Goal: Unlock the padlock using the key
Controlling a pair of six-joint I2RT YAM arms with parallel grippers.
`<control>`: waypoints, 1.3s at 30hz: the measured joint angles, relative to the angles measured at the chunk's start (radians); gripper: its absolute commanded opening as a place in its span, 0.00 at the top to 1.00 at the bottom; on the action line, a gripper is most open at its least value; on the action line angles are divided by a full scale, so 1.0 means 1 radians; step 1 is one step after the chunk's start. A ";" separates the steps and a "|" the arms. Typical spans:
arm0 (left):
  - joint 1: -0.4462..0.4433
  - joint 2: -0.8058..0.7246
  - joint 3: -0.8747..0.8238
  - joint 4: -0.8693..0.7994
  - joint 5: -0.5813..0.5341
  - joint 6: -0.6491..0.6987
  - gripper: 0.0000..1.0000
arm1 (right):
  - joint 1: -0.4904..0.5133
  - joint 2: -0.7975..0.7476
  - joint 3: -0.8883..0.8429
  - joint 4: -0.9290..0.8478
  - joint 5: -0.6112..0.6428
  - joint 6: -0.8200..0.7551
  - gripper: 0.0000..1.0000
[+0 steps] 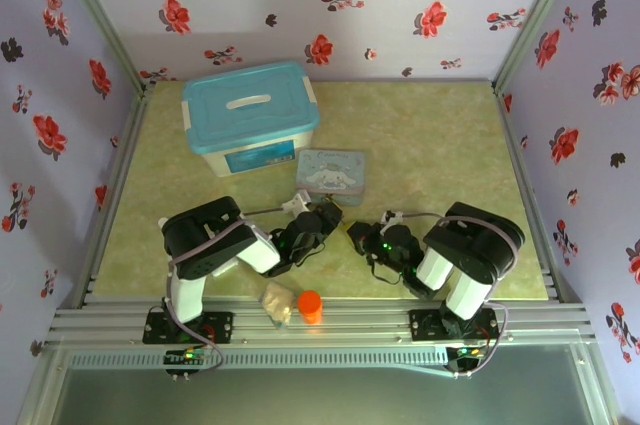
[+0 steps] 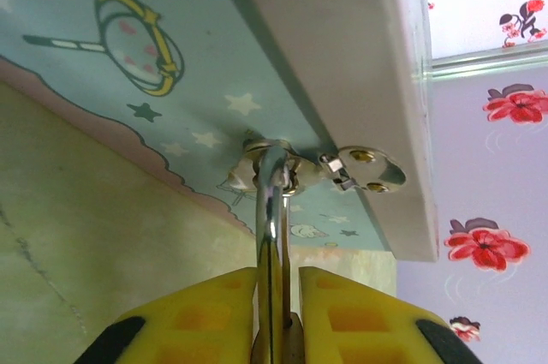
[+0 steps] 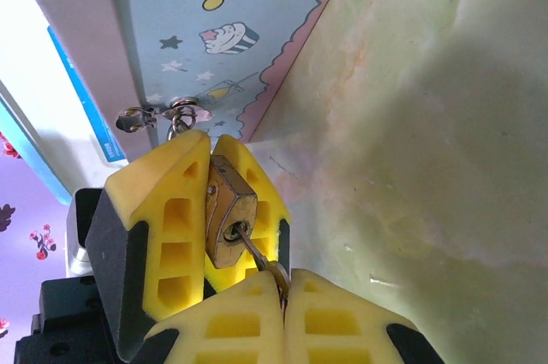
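Here, the padlock [image 3: 224, 210] is clamped by the left fingers [image 3: 163, 205], the inserted key [image 3: 255, 254] pinched by the right fingers [image 3: 334, 321].

A pale blue cartoon tin [image 1: 331, 169] lies on the yellow-green table [image 1: 430, 135], a teal-lidded white storage box [image 1: 251, 115] just behind it to the left, and an orange cylinder [image 1: 310, 305] beside a beige lump [image 1: 277, 302] well in front of it, by the near edge.

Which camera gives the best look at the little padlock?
The right wrist view: the padlock faces the lens, the key in its keyhole. The left wrist view shows its silvery shackle through the latch on the tin. From the top it is too small to make out.
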 measured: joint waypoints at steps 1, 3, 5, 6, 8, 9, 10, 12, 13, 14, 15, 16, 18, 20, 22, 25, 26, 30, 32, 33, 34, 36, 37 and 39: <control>0.000 0.000 0.000 0.000 -0.005 0.000 1.00 | 0.000 0.004 0.003 0.000 0.000 0.000 1.00; 0.000 0.000 0.000 0.000 -0.011 0.000 1.00 | 0.000 0.004 0.005 0.000 -0.002 0.000 1.00; 0.000 0.000 0.000 0.000 -0.011 0.000 1.00 | 0.000 0.004 0.005 0.000 -0.002 0.000 1.00; 0.000 0.000 0.000 0.000 -0.012 0.000 1.00 | 0.000 0.004 0.006 0.000 -0.003 0.001 1.00; 0.000 0.001 -0.001 0.001 -0.018 0.000 1.00 | 0.000 0.004 0.012 -0.003 -0.008 0.002 1.00; 0.000 0.002 -0.002 0.005 -0.022 -0.001 1.00 | 0.000 0.003 0.015 -0.007 -0.010 0.004 1.00; 0.000 0.005 -0.004 0.010 -0.024 -0.001 1.00 | 0.000 -0.001 0.017 -0.011 -0.012 0.004 1.00; 0.000 0.011 -0.006 0.030 -0.026 -0.001 1.00 | -0.001 -0.022 0.017 -0.030 -0.014 0.005 1.00; 0.000 0.013 -0.007 0.037 -0.026 -0.002 1.00 | -0.002 -0.033 0.017 -0.039 -0.015 0.005 1.00; 0.000 0.013 -0.008 0.044 -0.026 -0.001 1.00 | -0.005 -0.042 0.017 -0.047 -0.018 0.005 1.00; 0.000 0.013 -0.008 0.050 -0.027 -0.001 1.00 | -0.007 -0.046 0.017 -0.049 -0.021 0.010 1.00; 0.000 0.013 -0.008 0.052 -0.027 -0.001 1.00 | -0.009 -0.047 0.017 -0.050 -0.023 0.013 1.00; 0.000 0.013 -0.008 0.052 -0.027 -0.001 1.00 | -0.011 -0.047 0.017 -0.051 -0.030 0.021 1.00; 0.000 0.013 -0.008 0.052 -0.027 -0.001 1.00 | -0.011 -0.047 0.017 -0.051 -0.033 0.024 1.00; 0.000 0.013 -0.008 0.052 -0.026 -0.001 1.00 | -0.013 -0.047 0.018 -0.053 -0.037 0.031 1.00; 0.000 0.013 -0.008 0.052 -0.029 -0.001 1.00 | -0.024 -0.049 0.026 -0.063 -0.058 0.042 1.00; 0.000 0.013 -0.008 0.052 -0.032 -0.001 1.00 | -0.027 -0.051 0.029 -0.069 -0.068 0.048 1.00; 0.000 0.013 -0.008 0.053 -0.035 -0.001 1.00 | -0.047 -0.052 0.035 -0.079 -0.098 0.067 1.00; 0.000 0.013 -0.007 0.053 -0.036 -0.001 1.00 | -0.053 -0.051 0.037 -0.080 -0.108 0.076 1.00; 0.000 0.013 -0.007 0.052 -0.037 -0.001 1.00 | -0.057 -0.047 0.041 -0.081 -0.113 0.080 1.00; 0.000 0.014 -0.007 0.052 -0.042 -0.001 1.00 | -0.059 -0.042 0.046 -0.084 -0.118 0.083 1.00; 0.000 0.014 -0.007 0.051 -0.055 -0.001 1.00 | -0.063 -0.036 0.058 -0.089 -0.130 0.085 1.00; 0.000 0.014 -0.007 0.052 -0.044 -0.001 1.00 | -0.064 -0.036 0.062 -0.091 -0.129 0.091 1.00; -0.005 0.014 -0.007 0.053 -0.054 -0.001 1.00 | -0.071 -0.036 0.070 -0.099 -0.134 0.098 1.00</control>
